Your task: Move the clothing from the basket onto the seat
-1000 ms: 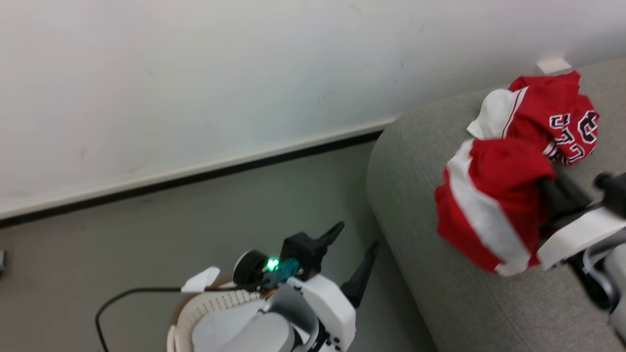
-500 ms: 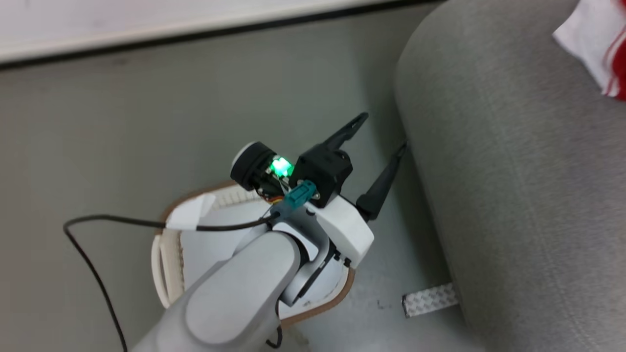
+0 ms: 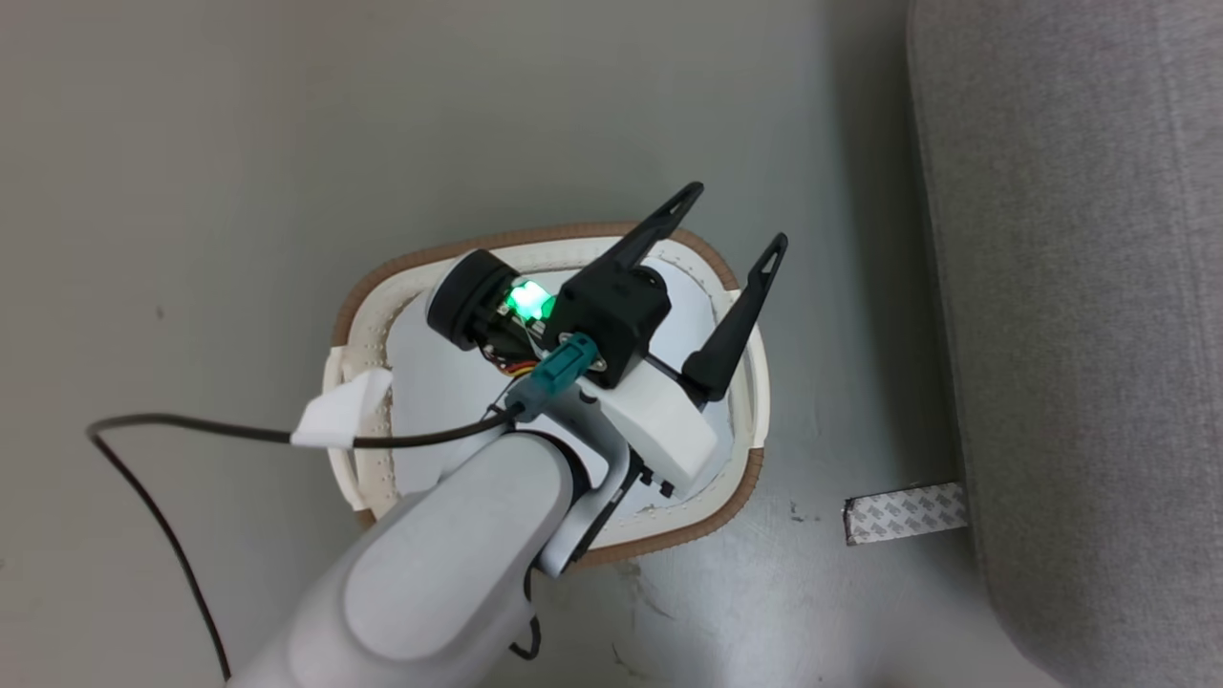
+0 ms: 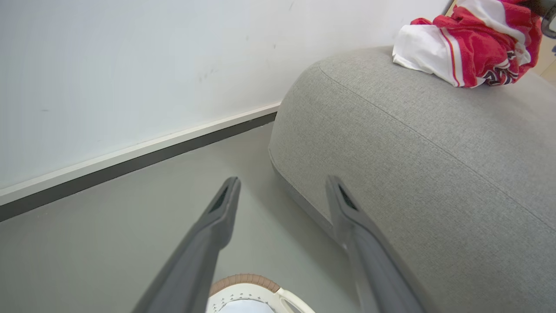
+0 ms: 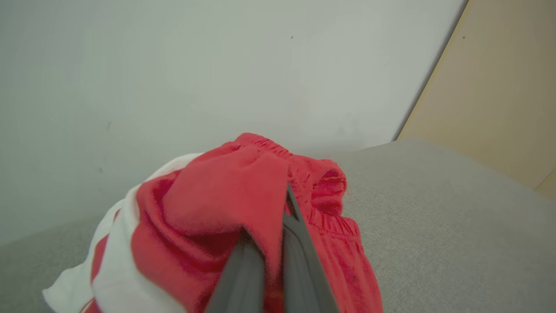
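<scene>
Bright, even light; soft shadows; slight blur

Open floor [image 3: 191,143] lies left of and beyond the basket [image 3: 535,234]. On the right the sofa [image 3: 1080,287] stands close, leaving only a narrow strip of floor between. The left gripper [image 3: 736,214], its arm [image 3: 459,564] and a cable [image 3: 430,439] hang across the basket's mouth, blocking much of it.

We see left gripper [image 4: 282,191] spread wide, nothing between its fingers, just off the seat's rounded end | seat [image 4: 412,143] grey, seamed | clothing [image 4: 469,48] red and white, bunched on top of the seat | basket [image 4: 245,281] brown rim near the seat's base, on the floor [image 4: 87,243]
</scene>
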Tool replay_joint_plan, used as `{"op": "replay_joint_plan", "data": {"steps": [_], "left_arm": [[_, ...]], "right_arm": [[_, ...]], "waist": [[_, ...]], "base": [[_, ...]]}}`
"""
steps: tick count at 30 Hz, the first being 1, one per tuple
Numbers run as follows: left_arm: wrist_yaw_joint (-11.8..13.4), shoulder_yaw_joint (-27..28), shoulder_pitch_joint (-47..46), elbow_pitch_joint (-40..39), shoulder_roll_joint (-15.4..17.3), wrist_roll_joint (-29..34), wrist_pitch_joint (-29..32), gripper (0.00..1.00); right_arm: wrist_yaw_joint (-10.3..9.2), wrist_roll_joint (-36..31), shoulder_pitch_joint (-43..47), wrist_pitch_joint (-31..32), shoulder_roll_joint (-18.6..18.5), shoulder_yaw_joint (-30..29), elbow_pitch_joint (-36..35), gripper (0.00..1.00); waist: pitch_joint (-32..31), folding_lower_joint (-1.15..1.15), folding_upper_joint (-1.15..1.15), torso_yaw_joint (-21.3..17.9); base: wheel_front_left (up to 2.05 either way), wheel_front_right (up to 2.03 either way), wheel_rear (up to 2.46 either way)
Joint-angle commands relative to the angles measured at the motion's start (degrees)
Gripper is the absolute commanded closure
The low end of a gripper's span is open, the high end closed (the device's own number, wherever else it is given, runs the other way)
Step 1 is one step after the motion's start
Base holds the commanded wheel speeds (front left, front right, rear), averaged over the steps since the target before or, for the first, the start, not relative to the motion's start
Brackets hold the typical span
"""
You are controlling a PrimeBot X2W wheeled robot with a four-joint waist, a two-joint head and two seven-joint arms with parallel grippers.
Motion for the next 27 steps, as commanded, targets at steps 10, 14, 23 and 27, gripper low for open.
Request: {"op": "replay_joint_plan", "data": {"steps": [10, 14, 23, 27], "left_arm": [[0.9, 1.4, 0.4, 2.0, 1.8, -0.1, -2.7, 0.0], [1.5, 2.4, 1.9, 2.9, 2.5, -1.2, -4.0, 0.0], [3.5, 5.1, 8.3, 6.3, 3.7, -4.5, -8.7, 0.0], [4.5, 6.6, 12.0, 7.8, 3.6, -6.9, -11.0, 0.0]], "right_arm": [[-0.15, -5.9, 6.0, -0.2, 6.6, -3.8, 0.2, 0.0], [-0.15, -5.8, 9.9, -0.2, 8.6, -1.9, -4.1, 0.0], [-0.15, -5.8, 22.3, -0.2, 12.3, 3.8, -19.2, 0.0], [-0.15, -5.8, 28.4, -0.2, 14.5, 5.7, -25.8, 0.0]], "waist": [[-2.8, -0.02, 0.0, -0.6], [-6.2, -0.02, 0.0, -1.4], [-17.1, -0.02, 0.0, -1.1], [-22.4, -0.02, 0.0, 0.3]], "base": [[0.0, 0.0, 0.0], [0.0, 0.0, 0.0], [0.0, 0.0, 0.0], [0.0, 0.0, 0.0]]}}
